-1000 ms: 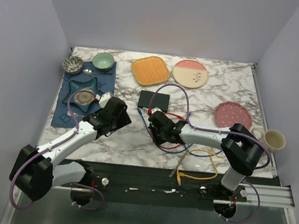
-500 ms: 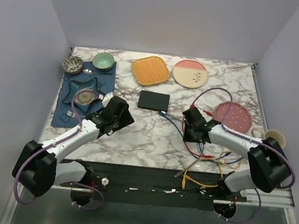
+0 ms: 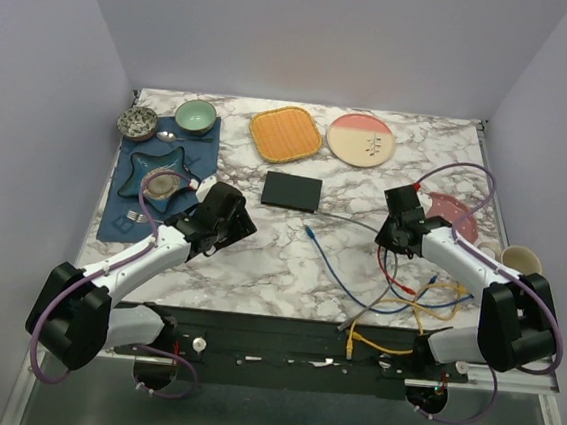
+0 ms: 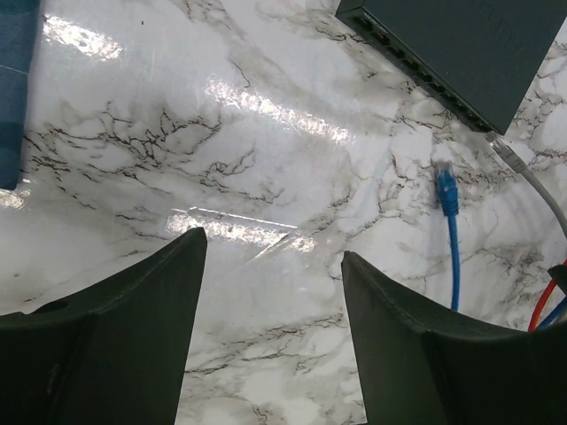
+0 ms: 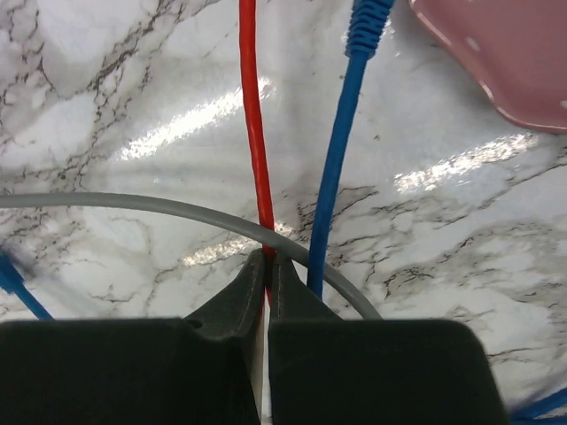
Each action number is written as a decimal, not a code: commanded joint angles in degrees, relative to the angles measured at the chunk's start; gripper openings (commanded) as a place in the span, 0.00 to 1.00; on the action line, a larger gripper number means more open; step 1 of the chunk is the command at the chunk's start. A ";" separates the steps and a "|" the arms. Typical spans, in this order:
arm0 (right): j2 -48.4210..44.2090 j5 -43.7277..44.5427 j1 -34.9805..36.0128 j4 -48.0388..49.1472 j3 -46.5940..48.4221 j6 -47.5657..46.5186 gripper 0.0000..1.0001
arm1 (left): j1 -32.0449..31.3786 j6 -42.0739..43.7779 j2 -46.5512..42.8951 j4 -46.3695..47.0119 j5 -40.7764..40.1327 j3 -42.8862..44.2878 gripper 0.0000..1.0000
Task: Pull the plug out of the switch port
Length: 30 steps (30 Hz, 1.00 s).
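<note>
walls (image 3: 311, 34): plain lavender, three sides | table (image 3: 259, 260): white marble, grey veins, glossy glare | front rail (image 3: 252, 330): black

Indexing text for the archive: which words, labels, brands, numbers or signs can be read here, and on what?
None can be read.
The switch shows a plain dark top with no label.
The cream-and-pink plate bears a twig motif, not writing.
</note>
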 commanded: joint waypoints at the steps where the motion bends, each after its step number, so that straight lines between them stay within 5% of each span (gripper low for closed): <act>1: -1.35 2.44 -0.82 -0.08 1.06 0.50 0.01 | 0.27 0.16 0.11 1.02 0.23 -0.33 0.73; 4: -3.44 -1.16 -0.82 2.02 -0.25 -1.95 0.08 | 0.27 0.24 0.98 1.37 0.75 -0.16 0.73; 5: -4.67 -1.95 -0.73 3.16 -1.04 -2.40 0.26 | 0.27 0.24 1.16 1.46 0.84 0.02 0.73; 8: -8.89 -3.10 -0.56 5.37 -2.72 -5.04 0.57 | 0.27 0.33 1.78 1.64 1.46 0.11 0.73; 10: -10.83 -2.05 0.05 5.19 -2.54 -6.96 0.64 | 0.27 0.42 2.13 1.64 1.37 0.20 0.73; 14: -14.26 -1.69 4.09 4.66 -1.14 -11.79 0.68 | 0.27 0.07 2.13 1.64 1.11 0.20 0.73; 21: -5.50 -6.26 23.85 3.78 2.38 -20.16 0.72 | 0.27 -0.55 2.31 1.55 1.20 -0.33 0.73; 30: 7.61 -5.13 28.80 3.26 3.08 -21.30 0.74 | 0.27 -0.81 1.34 0.76 0.84 -1.21 0.73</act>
